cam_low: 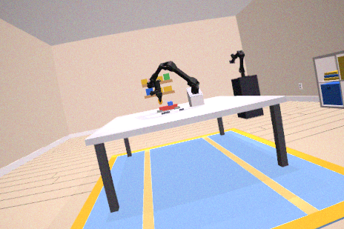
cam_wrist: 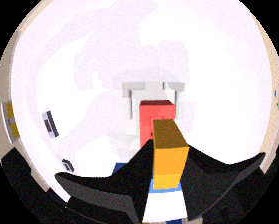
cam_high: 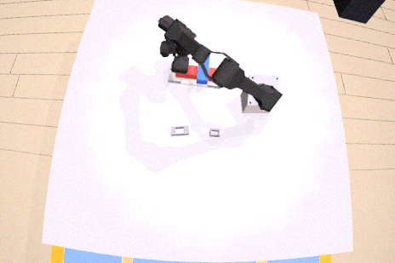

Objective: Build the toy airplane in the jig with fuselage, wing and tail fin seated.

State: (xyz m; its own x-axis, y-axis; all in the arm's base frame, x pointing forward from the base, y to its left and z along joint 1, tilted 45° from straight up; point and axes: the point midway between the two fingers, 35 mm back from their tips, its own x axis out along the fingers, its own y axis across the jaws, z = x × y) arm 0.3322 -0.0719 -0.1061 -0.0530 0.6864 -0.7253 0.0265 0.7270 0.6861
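The red fuselage (cam_high: 191,73) (cam_low: 168,107) (cam_wrist: 149,125) lies along the grey cradle (cam_high: 174,80) (cam_wrist: 135,86) and looks level. The blue wing (cam_high: 203,74) (cam_low: 170,103) (cam_wrist: 120,168) lies across the top of the fuselage; its tab is hidden. My gripper (cam_low: 160,99) (cam_wrist: 170,150) is shut on the orange tail fin (cam_low: 160,102) (cam_wrist: 167,165) and holds it upright over the tail end of the fuselage. The fin looks slightly above the fuselage in the exterior view. Its tab and the tail socket are hidden.
Two small grey open holders, a larger one (cam_high: 174,131) (cam_low: 165,113) and a smaller one (cam_high: 214,136) (cam_low: 182,110), stand on the table (cam_high: 196,205) in front of the cradle. The arm's white base block (cam_high: 273,82) (cam_low: 196,101) is to the right of the cradle.
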